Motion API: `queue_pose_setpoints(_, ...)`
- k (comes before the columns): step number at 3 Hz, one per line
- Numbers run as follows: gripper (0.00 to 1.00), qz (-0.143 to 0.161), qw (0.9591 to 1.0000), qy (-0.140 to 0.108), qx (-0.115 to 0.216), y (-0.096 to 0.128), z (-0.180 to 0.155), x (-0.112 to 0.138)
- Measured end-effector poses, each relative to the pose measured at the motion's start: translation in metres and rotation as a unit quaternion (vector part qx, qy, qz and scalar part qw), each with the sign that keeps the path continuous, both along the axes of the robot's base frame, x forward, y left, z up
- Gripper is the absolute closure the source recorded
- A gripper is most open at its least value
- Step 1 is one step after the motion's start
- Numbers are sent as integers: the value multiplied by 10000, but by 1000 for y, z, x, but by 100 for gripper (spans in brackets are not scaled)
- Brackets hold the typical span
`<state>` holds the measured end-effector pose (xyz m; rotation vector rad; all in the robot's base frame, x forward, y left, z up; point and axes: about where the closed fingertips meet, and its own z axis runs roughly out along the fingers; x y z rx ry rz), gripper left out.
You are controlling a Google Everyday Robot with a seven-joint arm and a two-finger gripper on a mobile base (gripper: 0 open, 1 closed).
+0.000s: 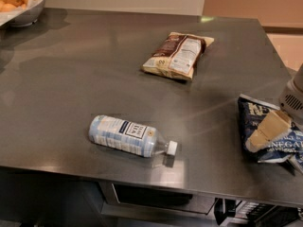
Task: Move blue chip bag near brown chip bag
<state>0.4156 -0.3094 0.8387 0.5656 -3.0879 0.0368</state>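
The blue chip bag (249,114) lies flat near the right front edge of the dark table (85,65), partly cut off by the frame edge. The brown chip bag (177,55) lies flat further back, toward the middle right of the table, well apart from the blue bag. My gripper (266,132) comes in from the right edge and sits low over the blue bag, its tan part lying across the bag's middle. The arm's white wrist (293,98) shows above it.
A clear water bottle (127,135) with a pale blue label lies on its side near the front edge, cap pointing right. A white bowl (29,14) of oranges stands at the back left corner. The table's front edge is close to the bottle and the blue bag.
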Motion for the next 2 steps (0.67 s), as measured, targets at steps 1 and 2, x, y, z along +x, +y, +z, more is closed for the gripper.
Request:
queue_pose_setpoints(1, 18, -41, 9997, 131, 197, 5, -4, 0)
queue_pose_setpoints(2, 41, 22, 9992, 149, 365, 9, -1, 4)
